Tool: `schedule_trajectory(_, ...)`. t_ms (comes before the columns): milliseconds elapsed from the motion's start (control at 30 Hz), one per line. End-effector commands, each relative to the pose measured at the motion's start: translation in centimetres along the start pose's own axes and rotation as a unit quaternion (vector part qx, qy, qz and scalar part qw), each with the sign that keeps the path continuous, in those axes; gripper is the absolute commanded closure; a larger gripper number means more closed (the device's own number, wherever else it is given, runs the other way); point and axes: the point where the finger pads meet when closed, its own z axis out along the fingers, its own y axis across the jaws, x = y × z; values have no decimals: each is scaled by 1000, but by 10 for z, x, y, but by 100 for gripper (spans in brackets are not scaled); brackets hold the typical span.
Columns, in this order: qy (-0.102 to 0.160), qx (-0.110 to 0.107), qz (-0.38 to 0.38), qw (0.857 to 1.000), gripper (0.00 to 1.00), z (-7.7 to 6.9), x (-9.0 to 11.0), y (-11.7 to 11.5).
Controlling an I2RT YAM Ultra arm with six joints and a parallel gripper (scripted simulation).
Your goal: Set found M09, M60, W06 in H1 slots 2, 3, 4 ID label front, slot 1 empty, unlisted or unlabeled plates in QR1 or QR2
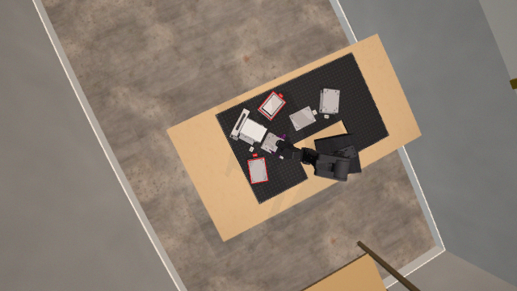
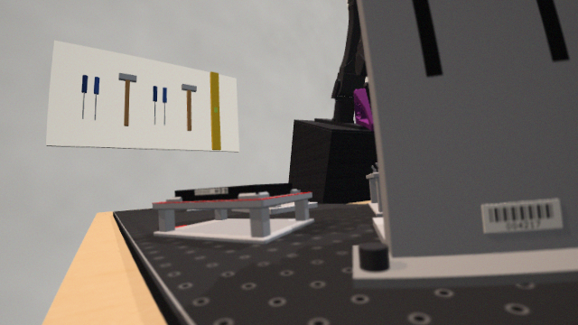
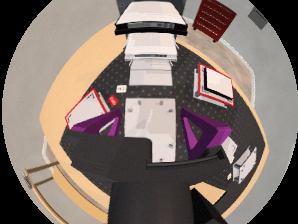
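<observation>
The purple fingers stand spread to their widest and hold nothing; between them, in the wrist view, lies a pale grey station (image 3: 152, 117) just below the gripper (image 3: 152, 137). From above, this is the nest (image 1: 271, 142) immediately in front of the plate hotel H1 (image 1: 238, 125), and the gripper (image 1: 281, 145) hangs over its edge on the side away from the hotel. Whether a plate sits in that nest cannot be told from these views.

Beyond the nest, toward the hotel, a white plate (image 1: 253, 130) shows at the top of the shelves, jutting out from the tall back frame. Two red-rimmed quarantine nests flank the hotel, one (image 1: 271, 105) to its far side and one (image 1: 258, 170) on the near side; two more grey stations (image 1: 302, 118) (image 1: 329, 100) lie well apart from the hotel along the black mat (image 1: 363, 117) on the table (image 1: 202, 162).

The step in hand looks like an approach or inspection at the hotel's front, with no grasp made. The next move probably calls for lowering the open fingers and squaring them to the chosen plate's sides, after reading its front label, which is not legible here.
</observation>
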Motion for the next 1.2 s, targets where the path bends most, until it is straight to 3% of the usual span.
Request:
schedule_trajectory(0,-15,-1,3,1000,0,2,-5,1)
schedule_trajectory(567,-14,-1,3,1000,0,18,14,1)
schedule_trajectory(1167,-15,-1,3,1000,0,40,-2,1)
